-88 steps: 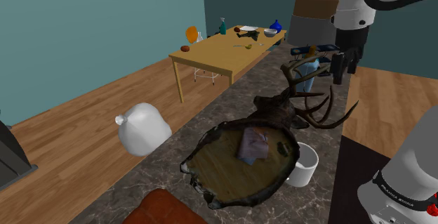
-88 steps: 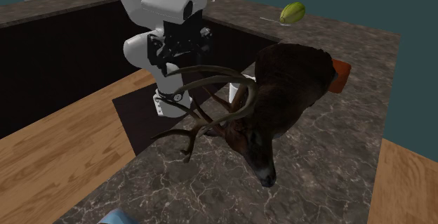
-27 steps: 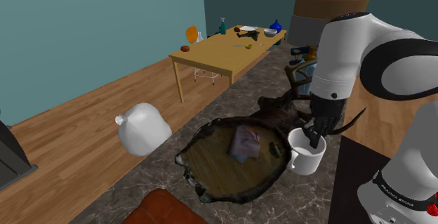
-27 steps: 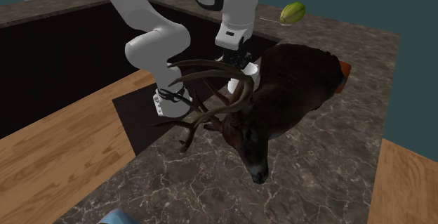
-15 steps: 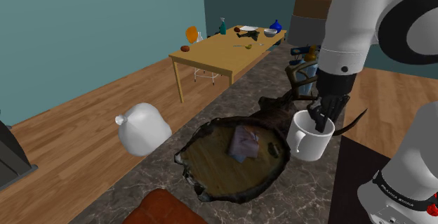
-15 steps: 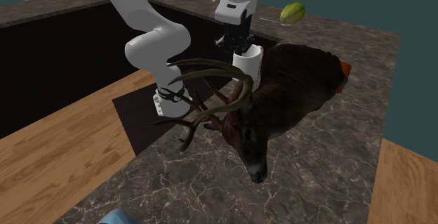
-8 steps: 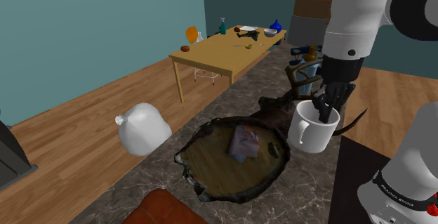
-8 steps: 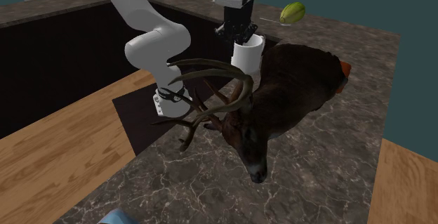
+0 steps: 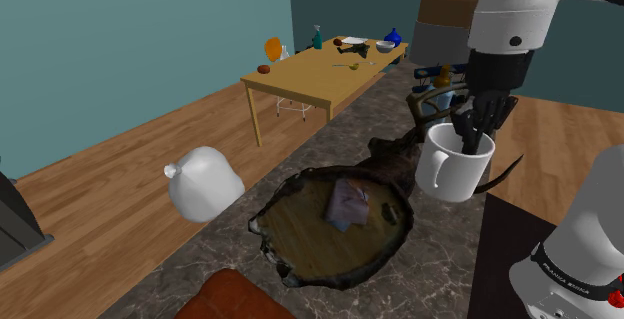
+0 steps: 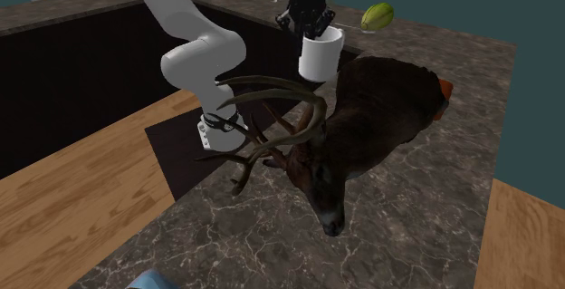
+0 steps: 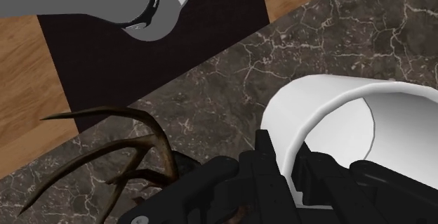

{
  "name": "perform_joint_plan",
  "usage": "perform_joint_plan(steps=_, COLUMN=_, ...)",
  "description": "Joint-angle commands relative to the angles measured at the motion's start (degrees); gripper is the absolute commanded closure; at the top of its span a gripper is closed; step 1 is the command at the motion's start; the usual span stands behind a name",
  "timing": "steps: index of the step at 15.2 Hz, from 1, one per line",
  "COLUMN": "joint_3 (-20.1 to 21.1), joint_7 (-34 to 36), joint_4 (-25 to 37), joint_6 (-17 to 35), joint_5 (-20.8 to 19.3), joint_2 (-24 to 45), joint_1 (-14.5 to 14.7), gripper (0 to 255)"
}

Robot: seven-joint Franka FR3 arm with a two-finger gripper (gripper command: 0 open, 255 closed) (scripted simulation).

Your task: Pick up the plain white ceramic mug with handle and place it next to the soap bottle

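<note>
- Gripper [image 9: 470, 132] clamped on the mug [image 9: 448, 172] wall: one finger inside the rim, one outside.
- Mug: plain white smooth cylinder with a loop handle, held in the air clear of the counter [image 10: 426, 215], beside the antlered deer head [image 10: 380, 106].
- Counter: dark veined marble.
- Lettering on the arm base [image 9: 572, 272]: too small to read.

One mug [image 9: 447, 167], one stag head [image 10: 362, 124], one tied white bag at the left, one far table [image 9: 320, 72] and one green fruit [image 10: 377, 14] are counted.
</note>
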Motion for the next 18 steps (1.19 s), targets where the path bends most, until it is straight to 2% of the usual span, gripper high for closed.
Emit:
perform_joint_plan(steps=1, joint_3=-0.2, joint_7=0.2, joint_4=1.9, joint_6=-1.3, joint_5=-0.2, joint_2=0.5, joint_1=-0.1, gripper=255)
perform_joint_plan(steps=18, joint_3=-1.6, joint_7=1.7, joint_4=18.2, joint_6=-12.6, joint_5=-1.5, joint_2=5.5, joint_1=-0.7, gripper=255)
